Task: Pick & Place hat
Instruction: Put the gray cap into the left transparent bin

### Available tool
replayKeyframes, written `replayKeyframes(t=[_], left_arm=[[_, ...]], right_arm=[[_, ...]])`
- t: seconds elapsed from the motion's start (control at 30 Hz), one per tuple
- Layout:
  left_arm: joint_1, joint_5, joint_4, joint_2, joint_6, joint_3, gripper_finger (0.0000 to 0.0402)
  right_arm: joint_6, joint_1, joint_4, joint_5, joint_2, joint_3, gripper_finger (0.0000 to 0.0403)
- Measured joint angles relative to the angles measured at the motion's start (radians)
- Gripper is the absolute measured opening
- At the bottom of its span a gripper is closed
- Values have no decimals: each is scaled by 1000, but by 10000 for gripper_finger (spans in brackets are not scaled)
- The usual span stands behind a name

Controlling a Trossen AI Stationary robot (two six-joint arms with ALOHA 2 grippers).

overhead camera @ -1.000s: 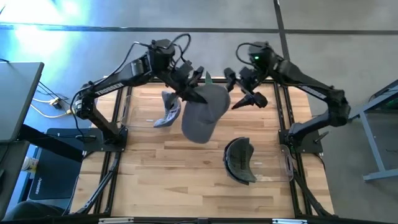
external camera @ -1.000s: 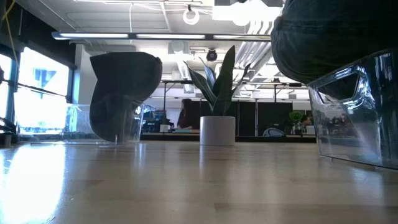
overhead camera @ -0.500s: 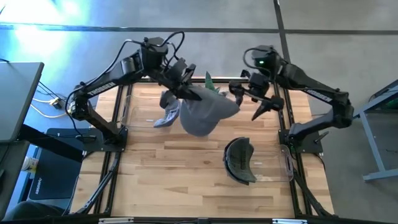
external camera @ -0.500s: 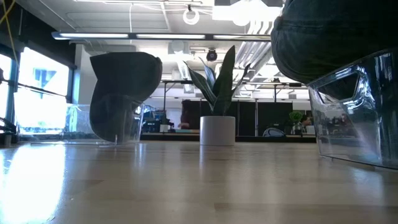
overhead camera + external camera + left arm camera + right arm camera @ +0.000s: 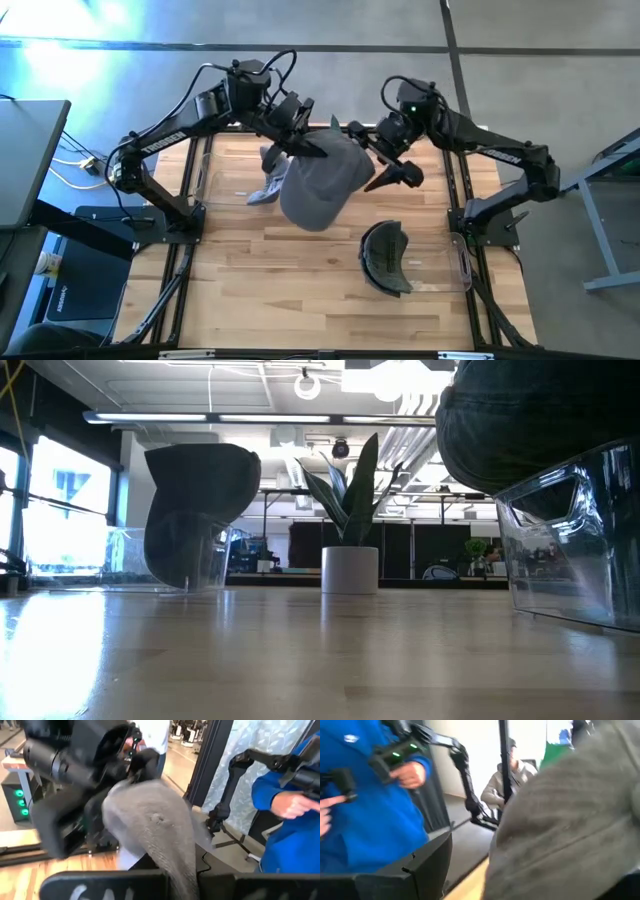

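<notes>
- Left hand (image 5: 305, 146): shut on the gray hat (image 5: 318, 180), held above the desk (image 5: 300, 270) centre.
- Right hand (image 5: 385, 160): wide open at the hat's three o'clock edge.
- Pick done; placing remains.

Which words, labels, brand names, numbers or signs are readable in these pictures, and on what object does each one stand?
No text can be read with certainty.
White lettering on the left arm's link: too small to read.
White lettering on the right arm's link: too small to read.
White marks on the dark bar in the left wrist view: blurred, unreadable.
Small white mark on the person's blue top: blurred, unreadable.
Grey hat: no lettering visible.
</notes>
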Motion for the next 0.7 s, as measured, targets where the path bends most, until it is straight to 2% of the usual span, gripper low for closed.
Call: replayKeyframes(t=[0.13, 0.3, 0.37, 0.43, 0.53, 0.6, 0.7], left_arm=[[0, -2, -42, 0, 12, 0, 3], [-1, 3, -71, 2, 31, 0, 3], [-1, 14, -64, 2, 31, 0, 3], [0, 45, -59, 2, 31, 0, 3], [0, 87, -49, 2, 31, 0, 3], [0, 107, -49, 2, 31, 0, 3], [0, 109, -49, 2, 34, 0, 3]], right_arm=[[76, 17, 105, -112, -3, 0, 290], [196, -7, 110, -309, -24, 0, 270], [213, -8, 112, -336, -27, 0, 258], [228, -2, 111, -255, -29, 0, 249], [239, 7, 92, -1, -27, 0, 239], [245, 8, 88, 118, -24, 0, 234], [223, 15, 85, 150, -23, 0, 215]])
